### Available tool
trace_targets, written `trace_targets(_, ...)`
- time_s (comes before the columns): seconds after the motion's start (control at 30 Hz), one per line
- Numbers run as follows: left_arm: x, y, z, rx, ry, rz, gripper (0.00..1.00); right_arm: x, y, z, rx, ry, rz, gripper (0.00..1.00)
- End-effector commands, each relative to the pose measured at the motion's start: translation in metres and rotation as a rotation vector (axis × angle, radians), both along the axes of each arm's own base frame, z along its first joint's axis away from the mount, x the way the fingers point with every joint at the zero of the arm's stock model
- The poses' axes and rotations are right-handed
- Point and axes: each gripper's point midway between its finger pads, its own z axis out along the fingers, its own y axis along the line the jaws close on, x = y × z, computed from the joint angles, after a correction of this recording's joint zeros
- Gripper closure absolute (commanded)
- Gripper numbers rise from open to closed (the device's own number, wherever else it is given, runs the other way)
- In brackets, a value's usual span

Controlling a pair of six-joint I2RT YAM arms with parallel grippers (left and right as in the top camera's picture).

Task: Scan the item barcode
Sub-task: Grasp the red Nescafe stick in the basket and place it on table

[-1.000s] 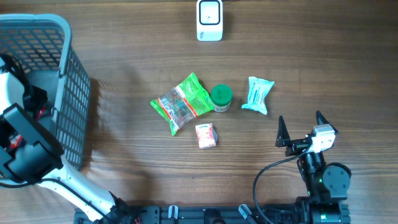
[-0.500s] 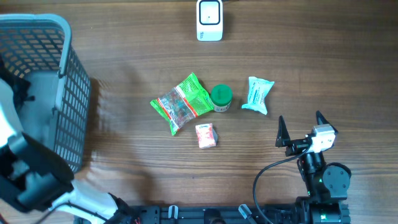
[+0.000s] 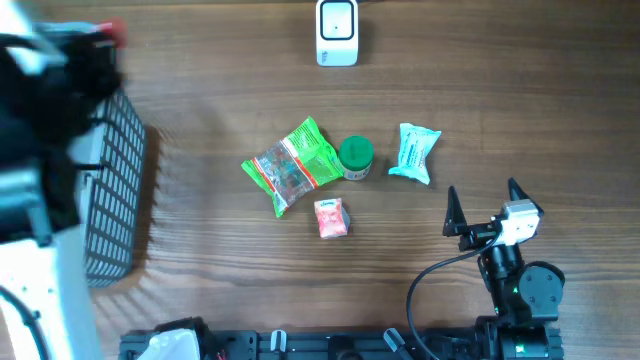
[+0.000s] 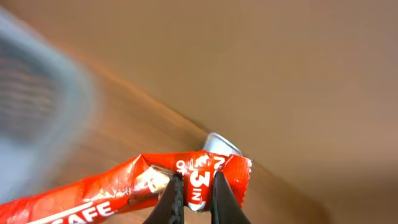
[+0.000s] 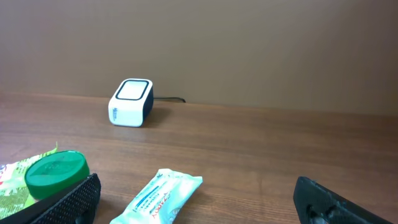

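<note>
Over the surface (image 3: 250,270), the red sachet (image 4: 112,190) is clamped by its end in the left tool (image 4: 194,193), so it may be dropped short of the scanner (image 3: 337,32).

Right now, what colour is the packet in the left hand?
The packet is red with white letters, best seen in the left wrist view.

Crinkled red sachet (image 4: 93,193) with white lettering, aloft in left gripper (image 4: 198,186); white scanner (image 3: 337,32) well apart.
</note>
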Motion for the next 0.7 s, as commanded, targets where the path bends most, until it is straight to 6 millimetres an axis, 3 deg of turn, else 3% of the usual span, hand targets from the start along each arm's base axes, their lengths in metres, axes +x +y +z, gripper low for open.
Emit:
trace_targets(0.0, 0.005, -0.113, -0.025, 0.005, 0.077, -0.280, 0.96, 0.000, -0.001, 0.002, -0.002, -0.009, -0.006, 0.00)
trace_targets(0.1, 0.006, -0.205, -0.079, 0.070, 0.215, -0.472, 0.96, 0.000, -0.001, 0.002, -0.002, -0.009, -0.006, 0.00)
trace_targets(0.17, 0.004, -0.245, -0.118, 0.103, 0.308, -0.551, 0.96, 0.000, -0.001, 0.002, -0.002, -0.009, -0.006, 0.00)
trace_targets(0.23, -0.002, -0.280, -0.173, 0.132, 0.459, -0.603, 0.96, 0.000, -0.001, 0.002, -0.002, -0.009, -0.006, 0.00)
trace_targets(0.37, -0.013, -0.309, -0.258, 0.213, 0.670, -0.651, 0.96, 0.000, -0.001, 0.002, -0.002, -0.009, -0.006, 0.00)
trace_targets(0.5, -0.028, -0.328, -0.315, 0.276, 0.795, -0.689, 0.96, 0.000, -0.001, 0.002, -0.002, -0.009, -0.006, 0.00)
trace_targets(0.67, -0.056, -0.354, -0.323, 0.330, 0.799, -0.759, 0.96, 0.000, -0.001, 0.002, -0.002, -0.009, -0.006, 0.00)
